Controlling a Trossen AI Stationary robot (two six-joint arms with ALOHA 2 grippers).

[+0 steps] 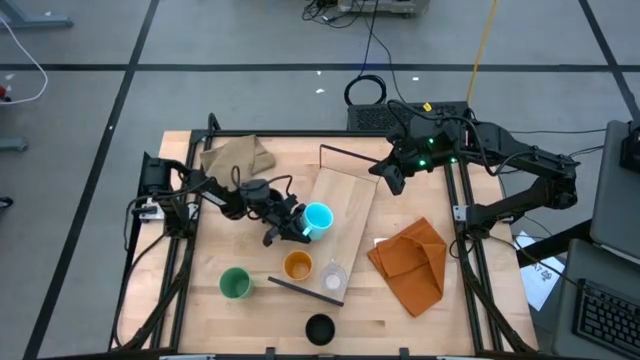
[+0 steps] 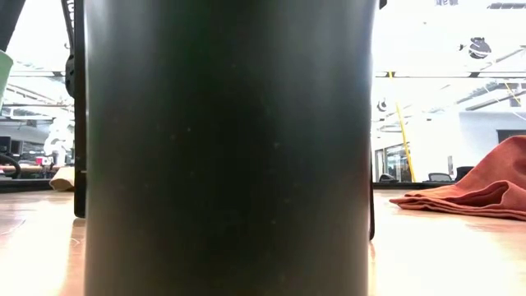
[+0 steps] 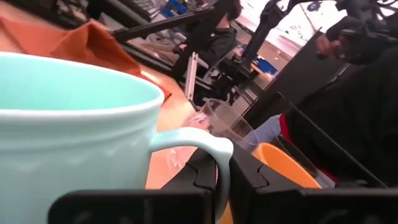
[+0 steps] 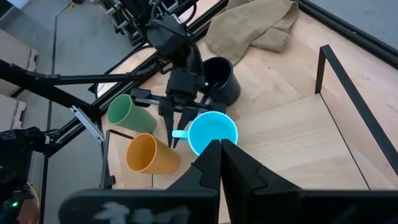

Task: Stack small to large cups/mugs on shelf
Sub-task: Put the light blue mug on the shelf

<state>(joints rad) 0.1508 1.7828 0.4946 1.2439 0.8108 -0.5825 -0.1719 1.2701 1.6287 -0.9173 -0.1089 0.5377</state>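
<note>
- Grey floor [image 1: 250,40] is seen around the bench, crossed by dark lines.
- Light-wood bench [image 1: 230,320] is framed by black rails.
- Black cables [image 1: 365,60] and a yellow cable [image 1: 482,45] are laid on the floor beyond the bench.
- A keyboard [image 1: 608,315] is seen at the right edge.
- A bright, open room with ceiling beams [image 2: 444,78] is shown in the low view.

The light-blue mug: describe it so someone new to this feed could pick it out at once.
Find the light-wood shelf board lying mid-table. Held up over its left edge is the light-blue mug, with the left gripper shut on its handle. It is the only pale blue cup there, and the orange cup nearby has no handle.
</note>
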